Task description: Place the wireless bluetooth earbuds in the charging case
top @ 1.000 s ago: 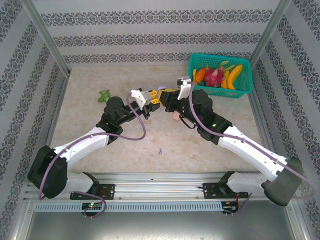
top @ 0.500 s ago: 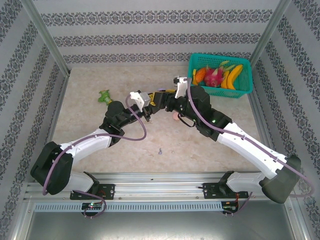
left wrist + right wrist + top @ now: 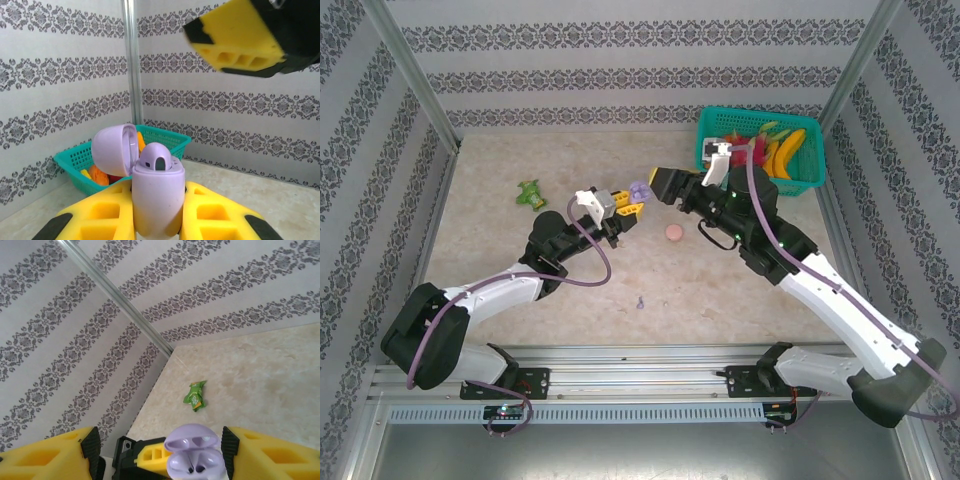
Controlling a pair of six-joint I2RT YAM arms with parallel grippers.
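Note:
My left gripper (image 3: 626,205) is shut on the purple charging case (image 3: 640,189) and holds it above the middle of the table. In the left wrist view the case (image 3: 157,195) stands upright between the yellow fingers (image 3: 102,215). Its lid (image 3: 114,149) is flipped open to the left, and a purple earbud (image 3: 155,159) sits in its top. My right gripper (image 3: 658,184) hangs open just right of the case, apart from it. From the right wrist the open case (image 3: 192,458) shows between the spread fingers (image 3: 272,455). Another purple earbud (image 3: 640,302) lies on the table nearer the arms.
A round pink case (image 3: 673,232) lies on the table below the right gripper. A green wrapped candy (image 3: 529,192) (image 3: 197,395) lies at the left. A teal basket (image 3: 812,183) of fruit stands at the back right. Patterned walls close in three sides.
My right gripper has opened and drawn back to the right, away from the purple case. The left gripper still holds the case and has shifted only slightly.

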